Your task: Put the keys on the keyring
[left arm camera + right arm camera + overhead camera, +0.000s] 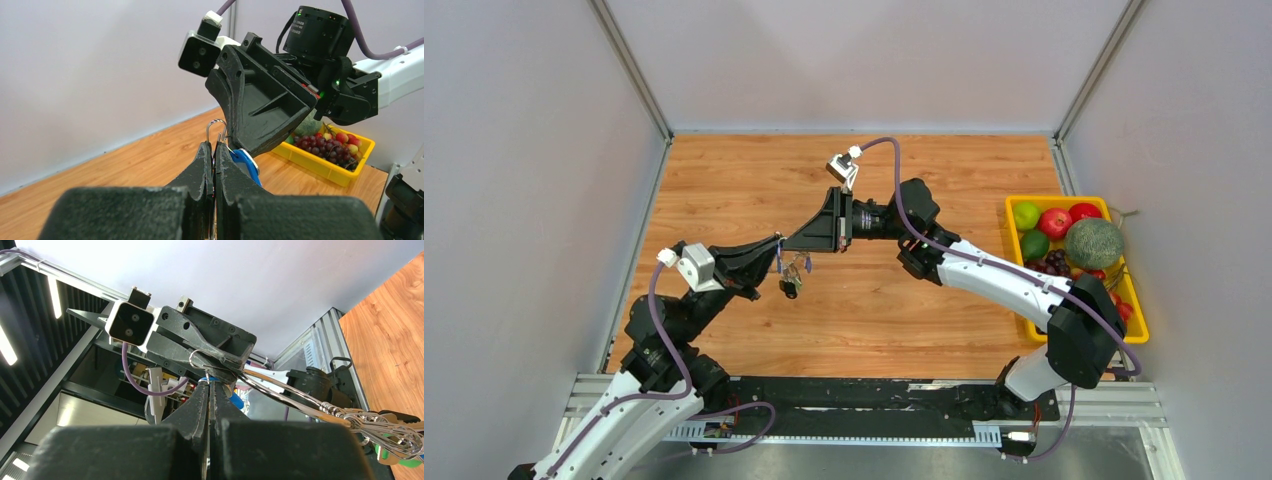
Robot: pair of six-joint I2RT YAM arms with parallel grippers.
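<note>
Both grippers meet tip to tip above the middle of the wooden table. My left gripper [773, 256] is shut on the thin silver keyring [215, 126], whose wire loop rises from between its fingers [204, 160]. My right gripper [787, 243] is shut, apparently on a blue-headed key [248, 163] at the ring; the grip itself is partly hidden. The ring also shows in the right wrist view [197, 358], held in the left fingers. A bunch of keys [792, 277] hangs below the tips. In the right wrist view the bunch [387, 432] includes a green tag.
A yellow tray [1010, 245] of fruit stands at the table's right edge, and also shows in the left wrist view [320, 166]. Grey walls enclose the table on three sides. The arm bases sit on a black rail at the near edge.
</note>
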